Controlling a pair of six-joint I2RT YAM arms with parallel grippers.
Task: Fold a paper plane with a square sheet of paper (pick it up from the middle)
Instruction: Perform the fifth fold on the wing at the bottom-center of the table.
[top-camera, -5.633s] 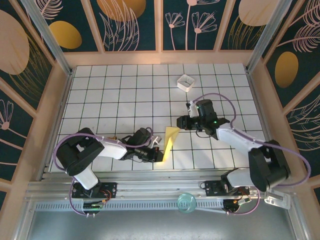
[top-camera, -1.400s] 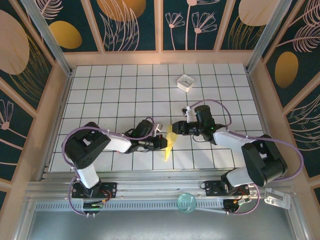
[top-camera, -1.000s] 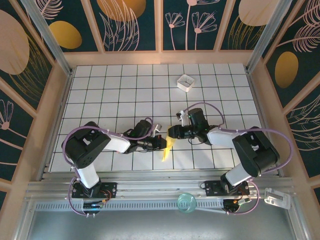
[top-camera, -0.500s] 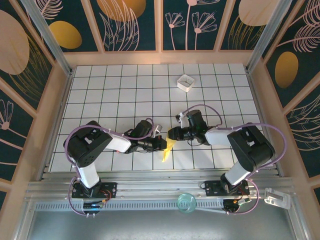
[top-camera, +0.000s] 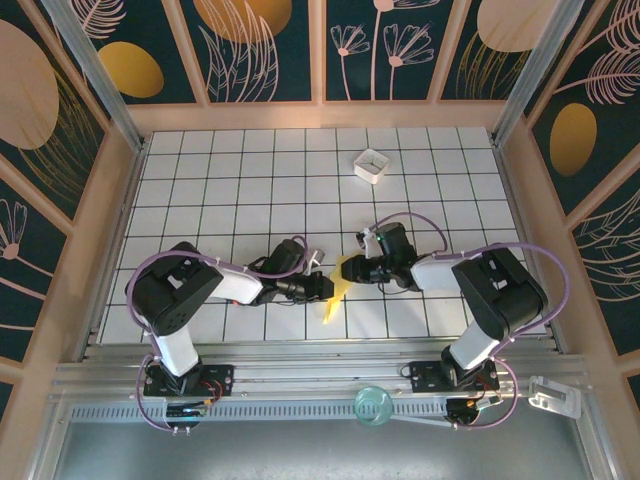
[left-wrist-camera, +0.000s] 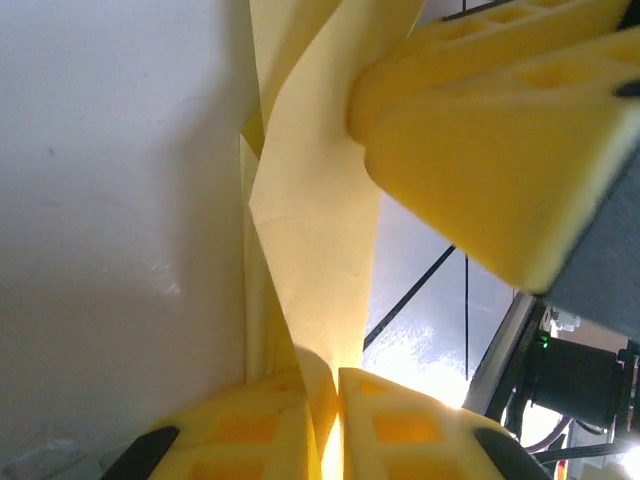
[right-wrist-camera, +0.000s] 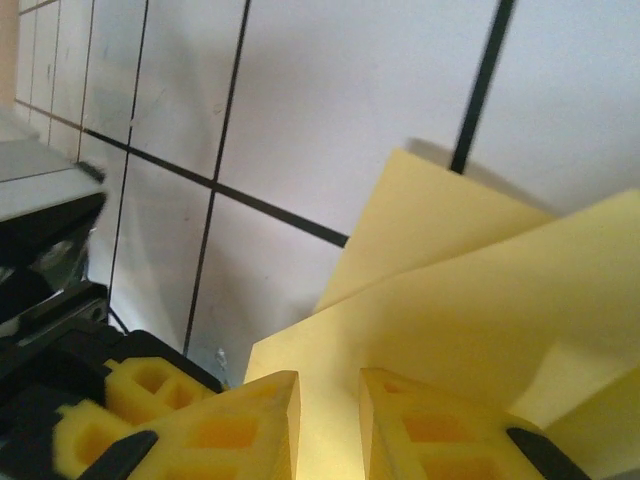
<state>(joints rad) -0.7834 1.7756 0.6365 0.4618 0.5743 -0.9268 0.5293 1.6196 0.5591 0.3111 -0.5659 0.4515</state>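
Note:
The paper plane (top-camera: 331, 303) is a slim folded yellow strip on the tiles, its sharp tip pointing at the near edge. My left gripper (top-camera: 327, 287) comes in from the left. In the left wrist view its jaws (left-wrist-camera: 337, 400) are pinched on a fold of the paper (left-wrist-camera: 315, 230). My right gripper (top-camera: 349, 270) meets the paper's far end from the right. In the right wrist view its jaws (right-wrist-camera: 330, 420) stand a narrow gap apart, with a flap of the paper (right-wrist-camera: 480, 300) lying across that gap. One of the right gripper's fingers (left-wrist-camera: 490, 140) rests against the paper.
A small white square box (top-camera: 371, 164) sits at the back of the gridded table (top-camera: 220, 190). Wooden walls (top-camera: 118, 200) close in the left, right and back. A round glass object (top-camera: 374, 403) rests on the front rail between the arm bases.
The right arm has drawn in leftward until its gripper meets the paper, and its jaws have narrowed. The paper looks slimmer than several seconds ago. The left gripper has shifted toward the back of the table.

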